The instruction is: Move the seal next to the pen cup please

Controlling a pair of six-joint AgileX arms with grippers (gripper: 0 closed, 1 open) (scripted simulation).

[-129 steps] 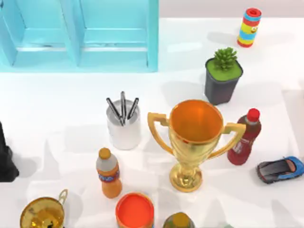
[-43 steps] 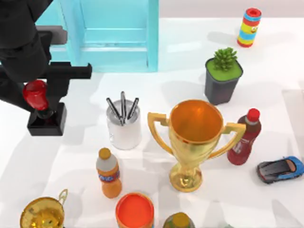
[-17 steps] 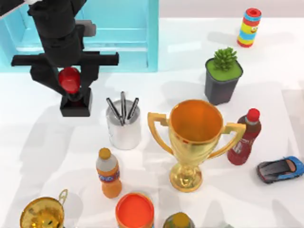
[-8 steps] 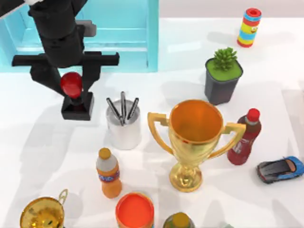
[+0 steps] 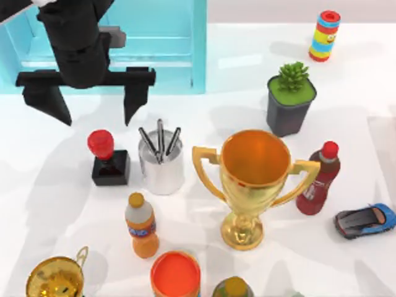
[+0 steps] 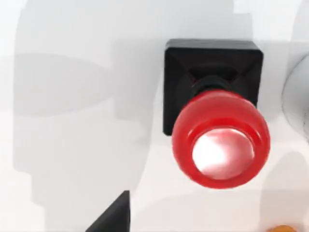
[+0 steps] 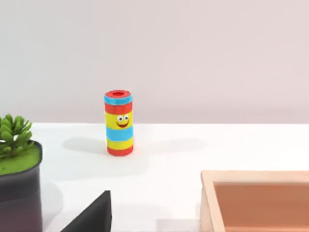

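Observation:
The seal (image 5: 106, 158), a black square base with a glossy red knob, stands upright on the table just left of the pen cup (image 5: 161, 166), with a small gap between them. The white-grey cup holds three dark pens. My left gripper (image 5: 93, 106) hangs open above and slightly behind the seal, its two fingers spread wide and touching nothing. The left wrist view looks straight down on the seal (image 6: 219, 137), with one fingertip (image 6: 114, 220) off to its side and the cup's edge (image 6: 300, 92) beside the base. My right arm is parked off the table's right side.
A blue cabinet (image 5: 154, 43) stands behind the left gripper. In front of the cup are an orange bottle (image 5: 142, 226), an orange-topped can (image 5: 176, 275) and a small trophy (image 5: 57, 278). Right of it are a large gold trophy (image 5: 253, 179), a plant pot (image 5: 291, 105), a red bottle (image 5: 318, 179), a toy car (image 5: 365, 221) and a striped toy (image 7: 119, 123).
The left gripper has opened wide and let go of the seal. The seal now stands on the table, lower and closer to the cup than half a second ago.

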